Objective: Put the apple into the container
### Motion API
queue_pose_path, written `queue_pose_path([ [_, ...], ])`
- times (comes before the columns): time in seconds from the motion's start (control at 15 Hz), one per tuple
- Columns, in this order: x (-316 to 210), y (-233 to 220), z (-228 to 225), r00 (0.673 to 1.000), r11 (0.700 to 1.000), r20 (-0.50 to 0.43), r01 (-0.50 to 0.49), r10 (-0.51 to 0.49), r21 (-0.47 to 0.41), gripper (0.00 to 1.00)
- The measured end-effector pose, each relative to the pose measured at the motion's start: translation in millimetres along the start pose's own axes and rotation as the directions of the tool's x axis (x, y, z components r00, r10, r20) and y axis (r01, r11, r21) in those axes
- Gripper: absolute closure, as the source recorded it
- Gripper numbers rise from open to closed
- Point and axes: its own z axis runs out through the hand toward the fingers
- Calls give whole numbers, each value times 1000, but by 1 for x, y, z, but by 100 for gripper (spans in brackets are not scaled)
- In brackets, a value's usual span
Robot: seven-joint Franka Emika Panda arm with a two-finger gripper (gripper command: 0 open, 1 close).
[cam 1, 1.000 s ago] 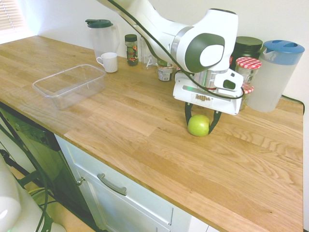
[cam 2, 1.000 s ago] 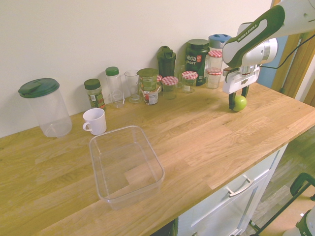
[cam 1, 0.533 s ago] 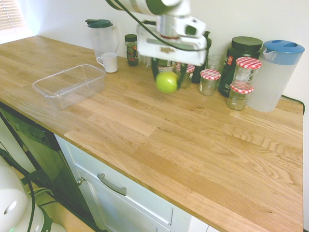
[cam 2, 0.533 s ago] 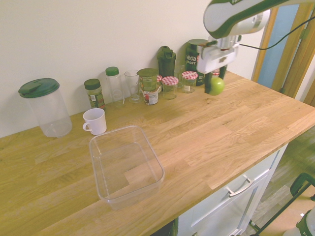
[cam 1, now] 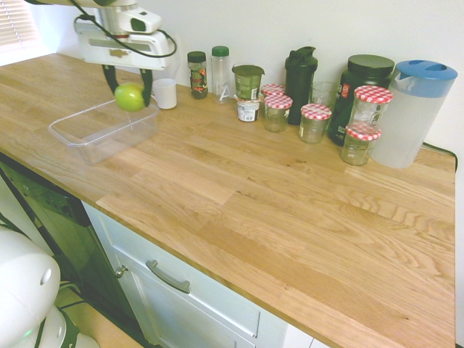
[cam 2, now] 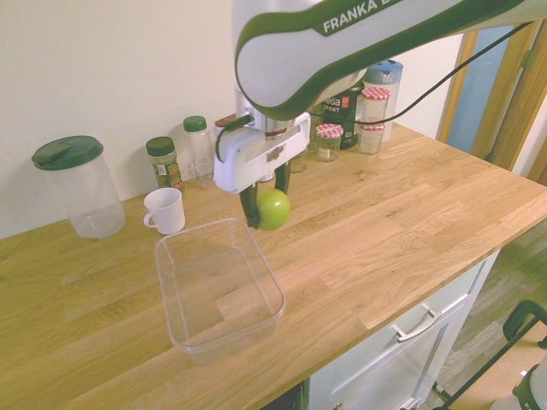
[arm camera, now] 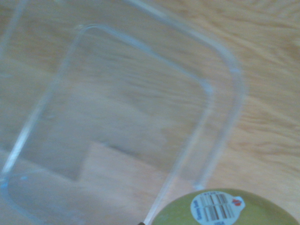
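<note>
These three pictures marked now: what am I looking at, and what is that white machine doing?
The white machine is a robot arm; its gripper, a two-fingered hand, is shut on a green apple, held up in the air near a clear tub.

Two pictures come from cameras standing in the room, looking from opposite sides. The third comes from a camera on the arm's wrist, looking closely at the tub and the apple's sticker.

On the wooden counter stand the tub, a white mug, jars with red-checked lids, and a pitcher with a blue lid. The apple seems meant for the tub.
</note>
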Motion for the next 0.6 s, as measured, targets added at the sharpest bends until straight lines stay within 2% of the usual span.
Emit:
queue_pose_path([
  [0.13,-9,-24,12,999,999,-13,35,-35,4,100],
  [0.4,35,-49,95,999,1000,39,25,-24,-3,100],
  [0.6,48,-61,110,999,1000,40,30,-30,-3,100],
])
